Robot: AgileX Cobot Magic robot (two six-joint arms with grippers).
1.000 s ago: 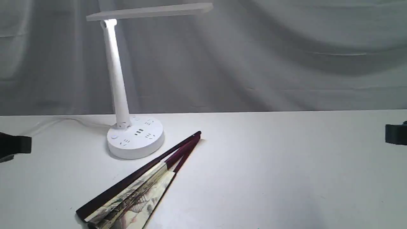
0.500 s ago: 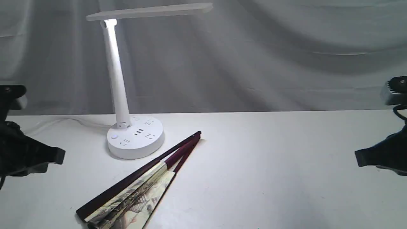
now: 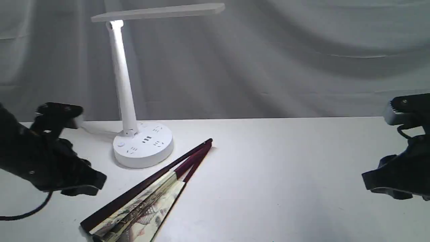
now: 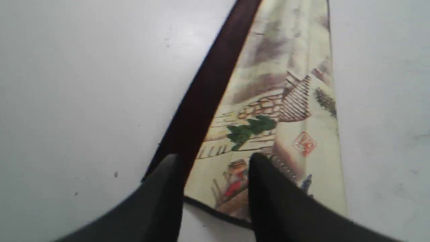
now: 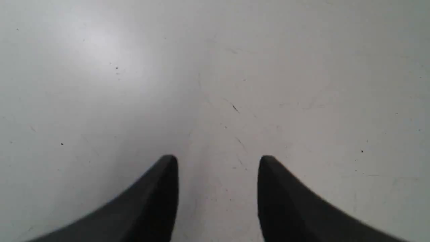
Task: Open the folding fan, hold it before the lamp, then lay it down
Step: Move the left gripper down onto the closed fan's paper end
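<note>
Maroon wood and cream pleated paper make up the large folding fan (image 3: 144,198). It lies flat on the smooth white table (image 3: 285,174), nearly closed, with only a few pleats slipped apart to show a painted village scene and a small red seal. Its narrow pivot end points toward the back, and its wide end lies at the front edge of the exterior view. One dark outer rib runs just beside the round base of the tall white plastic desk lamp (image 3: 122,84), apparently without touching it. The lamp's slim stem carries a long flat head, which is lit and throws a bright patch on the table. A thin white cable (image 3: 94,131) trails from the base toward the grey draped cloth (image 3: 302,60) behind.

The black left gripper (image 3: 95,184) hangs low near the fan's wide end with its jaws apart and nothing between them. In its wrist view it (image 4: 215,160) looks down on the dark rib and the leaf's edge, probably lined up to take that rib, which is stiff enough to grip where the paper is not. The black right gripper (image 3: 369,183) sits well apart on the far side. Its jaws are also spread and empty, and its wrist view (image 5: 216,159) shows only bare, faintly scuffed tabletop. It probably has to come in for the other rib, since spreading the fan needs both ends pulled apart.
</note>
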